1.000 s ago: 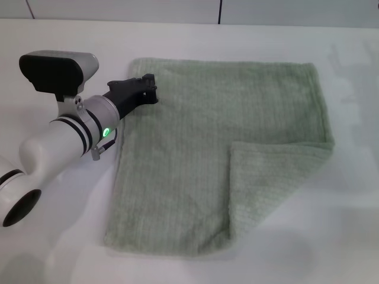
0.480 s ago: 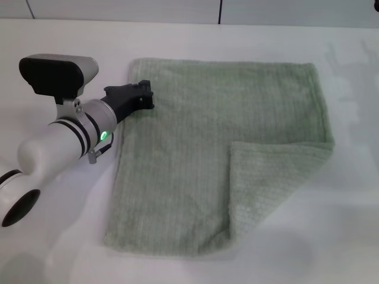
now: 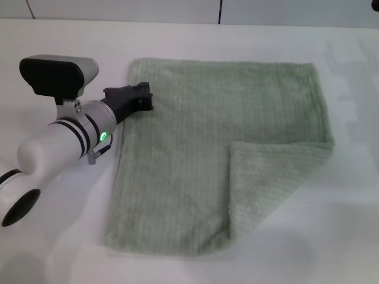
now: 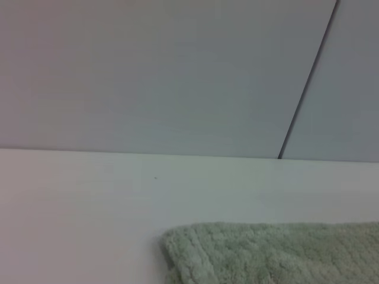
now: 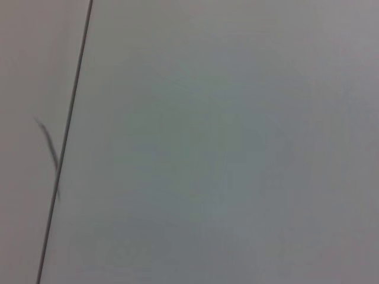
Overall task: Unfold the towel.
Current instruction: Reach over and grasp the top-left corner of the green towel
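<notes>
The pale sage-green towel (image 3: 195, 142) lies flat on the white table (image 3: 59, 248), much wider than my gripper. Its near right part is folded over onto itself, and the flap (image 3: 272, 177) lies on top with a straight edge running toward me. My left gripper (image 3: 145, 96) is at the towel's far left edge, just over the hem, closed and holding nothing. The left wrist view shows a towel corner (image 4: 266, 254) on the table. My right gripper is out of view; its wrist view shows only a grey wall panel.
A grey panelled wall (image 3: 177, 9) stands behind the table's far edge. White table surface surrounds the towel on all sides.
My left gripper has come down a little, still at the towel's far left edge. The towel has not moved.
</notes>
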Available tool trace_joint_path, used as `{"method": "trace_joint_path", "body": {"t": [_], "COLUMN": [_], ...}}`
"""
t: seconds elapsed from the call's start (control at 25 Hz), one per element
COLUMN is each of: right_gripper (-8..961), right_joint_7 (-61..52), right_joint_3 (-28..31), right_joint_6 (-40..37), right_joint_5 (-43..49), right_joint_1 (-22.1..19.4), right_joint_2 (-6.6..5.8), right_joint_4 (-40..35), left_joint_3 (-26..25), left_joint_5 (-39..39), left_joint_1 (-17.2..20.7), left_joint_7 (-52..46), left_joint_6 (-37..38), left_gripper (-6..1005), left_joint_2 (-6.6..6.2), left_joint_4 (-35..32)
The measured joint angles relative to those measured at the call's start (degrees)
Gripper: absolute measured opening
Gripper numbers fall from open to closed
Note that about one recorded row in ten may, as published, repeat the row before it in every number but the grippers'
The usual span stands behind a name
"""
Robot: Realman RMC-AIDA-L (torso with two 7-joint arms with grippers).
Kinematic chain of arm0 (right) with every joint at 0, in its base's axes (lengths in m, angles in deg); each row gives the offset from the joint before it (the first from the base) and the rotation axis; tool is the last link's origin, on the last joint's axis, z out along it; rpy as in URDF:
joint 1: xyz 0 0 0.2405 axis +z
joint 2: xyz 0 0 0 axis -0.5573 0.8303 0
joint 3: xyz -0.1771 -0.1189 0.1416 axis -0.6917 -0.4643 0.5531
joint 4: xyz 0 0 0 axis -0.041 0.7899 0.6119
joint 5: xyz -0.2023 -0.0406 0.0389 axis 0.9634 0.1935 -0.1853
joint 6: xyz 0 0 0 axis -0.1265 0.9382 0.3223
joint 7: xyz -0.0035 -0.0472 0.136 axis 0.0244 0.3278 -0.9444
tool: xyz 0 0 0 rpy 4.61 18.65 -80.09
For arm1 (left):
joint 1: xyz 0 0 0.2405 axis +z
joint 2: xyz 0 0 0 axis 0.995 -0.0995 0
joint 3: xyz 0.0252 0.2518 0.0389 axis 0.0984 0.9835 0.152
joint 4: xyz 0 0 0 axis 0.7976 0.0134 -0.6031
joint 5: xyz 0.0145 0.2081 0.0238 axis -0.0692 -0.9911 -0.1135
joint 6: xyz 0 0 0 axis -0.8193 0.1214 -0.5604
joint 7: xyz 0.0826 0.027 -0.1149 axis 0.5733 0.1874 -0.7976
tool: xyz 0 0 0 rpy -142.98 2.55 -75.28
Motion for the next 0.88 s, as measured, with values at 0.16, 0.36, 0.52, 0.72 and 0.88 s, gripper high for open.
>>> {"method": "trace_joint_path", "body": {"t": [0.16, 0.36, 0.52, 0.72, 0.88], "right_gripper": [750, 750, 750, 750, 750], "right_joint_7": [0.02, 0.04, 0.06, 0.06, 0.07], "right_joint_3": [0.00, 0.00, 0.00, 0.00, 0.00], "right_joint_6": [0.00, 0.05, 0.08, 0.12, 0.28], "right_joint_5": [0.01, 0.01, 0.01, 0.01, 0.01], "right_joint_1": [0.04, 0.23, 0.28, 0.42, 0.50], "right_joint_2": [0.00, 0.00, 0.00, 0.00, 0.00], "right_joint_4": [0.00, 0.00, 0.00, -0.03, -0.01], "left_joint_3": [0.00, 0.01, 0.18, 0.57, 0.62], "left_joint_5": [0.00, 0.00, 0.00, 0.00, 0.00], "left_joint_1": [0.03, 0.23, 0.30, 0.35, 0.44], "left_joint_7": [-0.06, -0.19, -0.27, -0.45, -0.47], "left_joint_6": [-0.04, -0.11, -0.11, -0.11, -0.10], "left_gripper": [-3, -3, -3, -3, -3], "left_joint_2": [0.00, 0.00, 0.00, 0.00, 0.00], "left_joint_4": [0.00, -0.01, 0.03, 0.07, 0.11]}}
